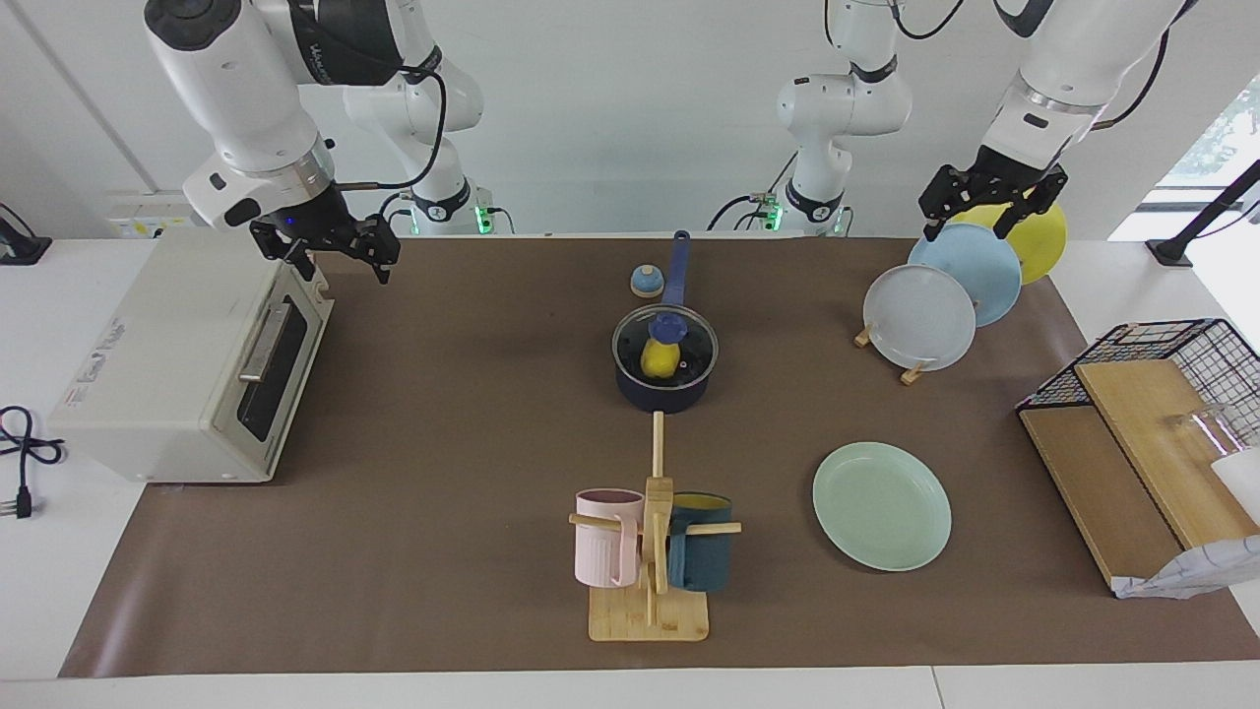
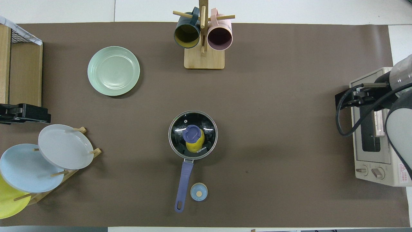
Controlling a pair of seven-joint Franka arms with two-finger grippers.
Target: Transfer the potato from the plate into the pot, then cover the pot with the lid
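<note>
Two high opposed views (both distant), shared table point(image 1: 463, 414).

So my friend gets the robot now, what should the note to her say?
Left gripper: open, holding nothing, up over the plate rack, waiting.
Right gripper: open, holding nothing, over the toaster oven.
Potato: inside the pot, mid-table.
Lid: sitting on the pot.
Plate: bare, toward the left arm's end.
Done: potato moved, pot covered.
Left: nothing that shows.
</note>
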